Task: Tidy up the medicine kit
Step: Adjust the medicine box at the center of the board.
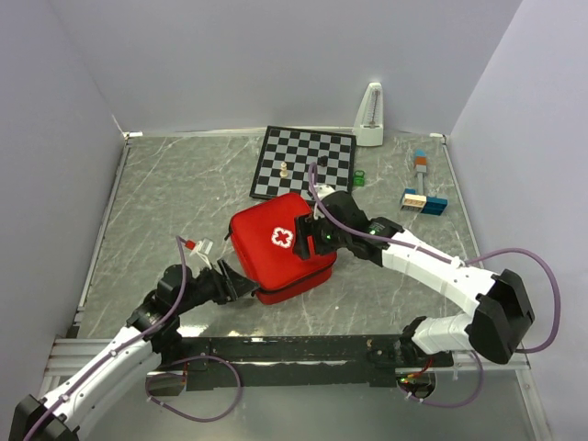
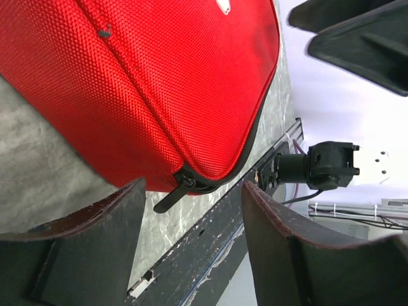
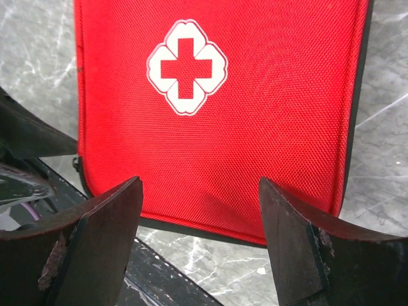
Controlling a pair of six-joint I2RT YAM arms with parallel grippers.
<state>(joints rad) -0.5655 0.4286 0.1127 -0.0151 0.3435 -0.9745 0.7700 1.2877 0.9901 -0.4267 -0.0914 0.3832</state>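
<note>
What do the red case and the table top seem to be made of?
The medicine kit: probably woven nylon-like fabric, matte; a fine grid weave shows. The table: grey marble-look surface with pale veins; real stone or printed laminate cannot be told.
</note>
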